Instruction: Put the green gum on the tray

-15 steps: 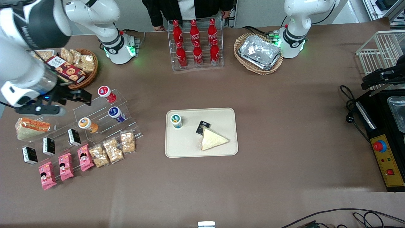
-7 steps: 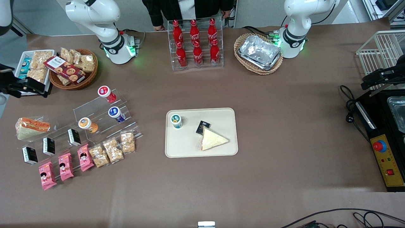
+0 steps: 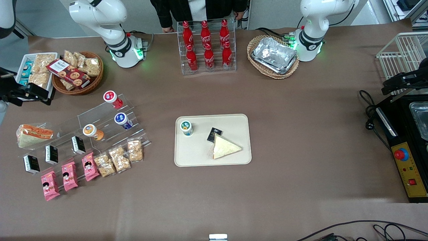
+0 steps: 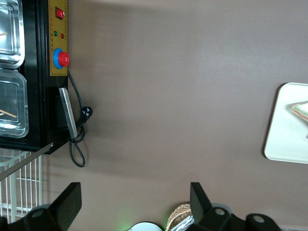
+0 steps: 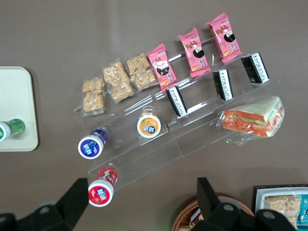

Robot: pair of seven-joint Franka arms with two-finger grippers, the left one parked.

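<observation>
The green gum [image 3: 186,127] stands upright on the beige tray [image 3: 200,157], in the tray corner nearest the working arm's end of the table. It also shows in the right wrist view [image 5: 9,129], on the tray [image 5: 14,96]. My gripper [image 3: 35,93] hangs high at the working arm's end of the table, beside the wicker snack basket [image 3: 78,72] and far from the tray. In the right wrist view the gripper [image 5: 142,202] is open and empty, its fingers [image 5: 77,197] wide apart above the table near the red-lidded bottle [image 5: 101,190].
A wrapped sandwich [image 3: 225,147] and a small black packet [image 3: 214,134] also lie on the tray. A clear stepped stand [image 3: 107,113] holds red-, blue- and orange-lidded bottles, with snack packets [image 3: 117,159] and a sandwich [image 3: 33,134] nearby. A cola rack [image 3: 207,47] and a foil-tray basket [image 3: 274,55] stand farther from the camera.
My arm has pulled away from over the stepped stand toward the working arm's end of the table. In the last half second it has hardly moved. The green gum stays on the tray.
</observation>
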